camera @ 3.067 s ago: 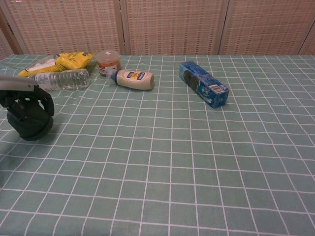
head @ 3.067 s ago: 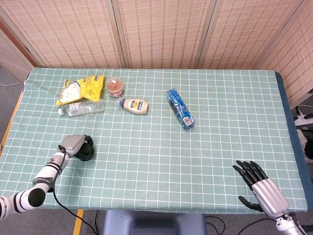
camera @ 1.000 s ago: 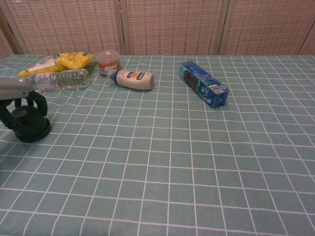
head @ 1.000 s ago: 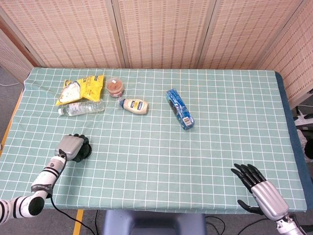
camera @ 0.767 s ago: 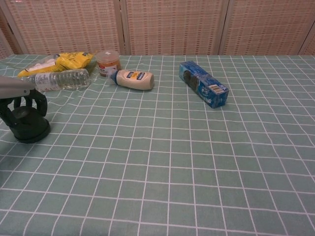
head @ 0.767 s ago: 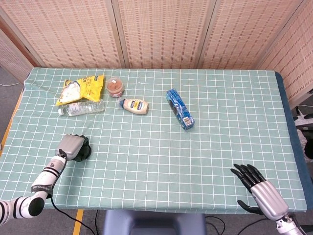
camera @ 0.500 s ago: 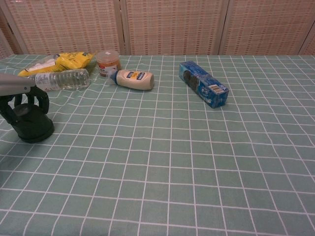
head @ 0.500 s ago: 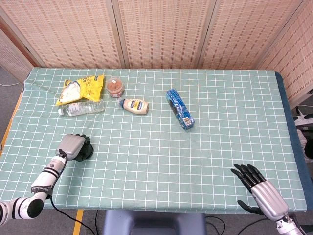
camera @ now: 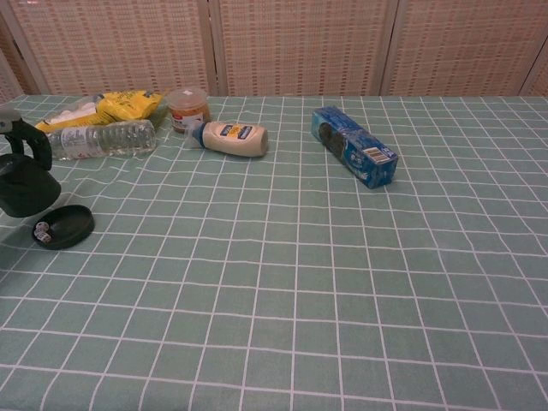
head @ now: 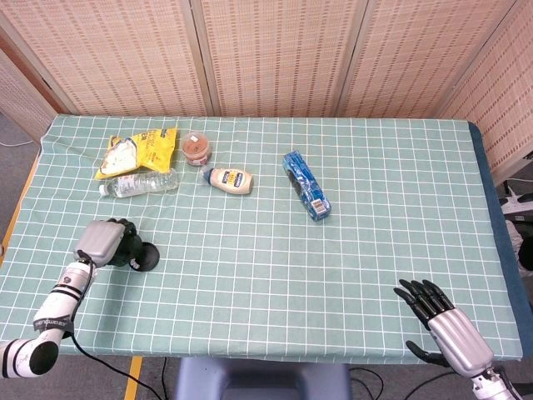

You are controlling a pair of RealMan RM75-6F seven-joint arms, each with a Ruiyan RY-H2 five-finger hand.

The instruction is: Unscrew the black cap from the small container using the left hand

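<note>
Near the table's left front, my left hand (head: pixel 102 241) is raised a little off the cloth and grips a black cap (camera: pixel 22 190). The low black round container (head: pixel 144 257) stands uncovered on the cloth just right of the hand. In the chest view this container (camera: pixel 63 226) lies below and right of my left hand (camera: pixel 26 147), with a small pale thing inside it. My right hand (head: pixel 441 321) hovers at the front right edge with its fingers spread and holds nothing; only the head view shows it.
At the back left lie a yellow snack bag (head: pixel 137 150), a clear water bottle (head: pixel 140 182), a brown lidded cup (head: pixel 196 147) and a cream squeeze bottle (head: pixel 231 179). A blue box (head: pixel 306 184) lies near the middle.
My left hand has lifted up and to the left, taking the black cap with it. The container's base stays on the cloth, uncovered. The right hand has not moved.
</note>
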